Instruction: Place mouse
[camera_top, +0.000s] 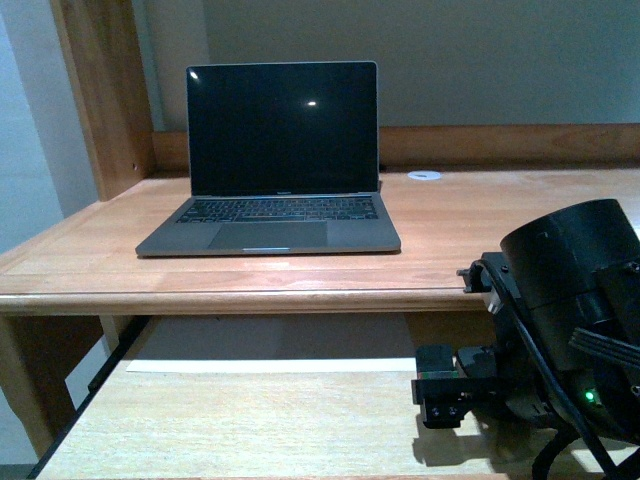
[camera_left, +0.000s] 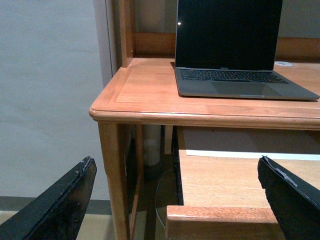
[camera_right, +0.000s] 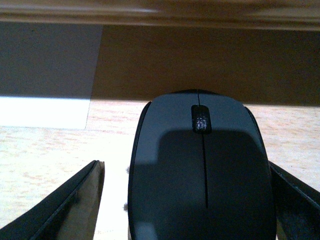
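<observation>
Right gripper (camera_right: 184, 165) sits low over the pull-out shelf (camera_right: 45, 150), jaws spread, straddling the mouse (camera_right: 202, 190); one finger (camera_right: 75, 200) stands clear of it. Mouse lies on shelf: matte black, oval, grey scroll wheel.

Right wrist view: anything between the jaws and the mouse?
Nothing. The right wrist view shows the mouse between the jaws of the right gripper, only a bare strip of wooden shelf separating it from one.

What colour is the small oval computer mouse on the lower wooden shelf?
The small oval mouse is matte black; the right wrist view shows it best.
</observation>
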